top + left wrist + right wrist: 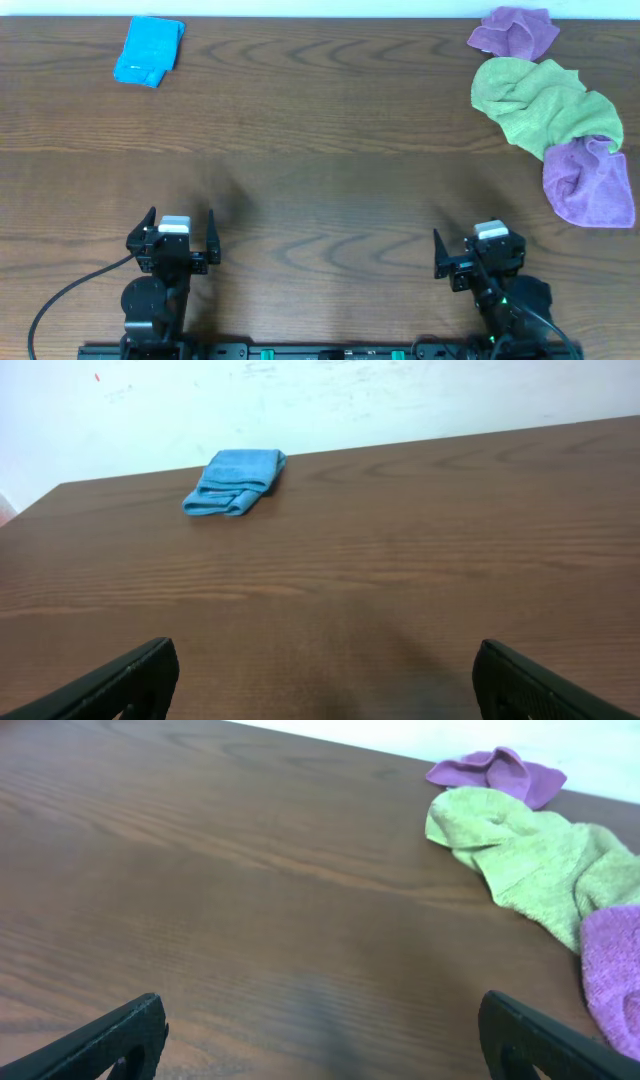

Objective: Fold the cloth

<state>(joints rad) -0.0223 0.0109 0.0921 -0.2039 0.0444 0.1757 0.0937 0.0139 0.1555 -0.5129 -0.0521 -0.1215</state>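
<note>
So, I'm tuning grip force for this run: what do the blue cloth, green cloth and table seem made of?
Blue cloth: soft textile, likely terry microfibre; matte, fuzzy nap and limp rounded folds.
Green cloth: similar nappy textile; matte, slumped in soft creases.
Table: dark wood-grain surface with slight sheen; solid wood, veneer or laminate, cannot tell.

Right gripper (pixel 320 1025) spread above table (pixel 200 870); crumpled green cloth (pixel 530 860) at right, purple cloths (pixel 500 775) at both ends.

Cloth tally
We count one sky-blue terry cloth (pixel 149 51), one lime-green terry cloth (pixel 545 105), two purple terry cloths (pixel 515 33) (pixel 588 182).
</note>
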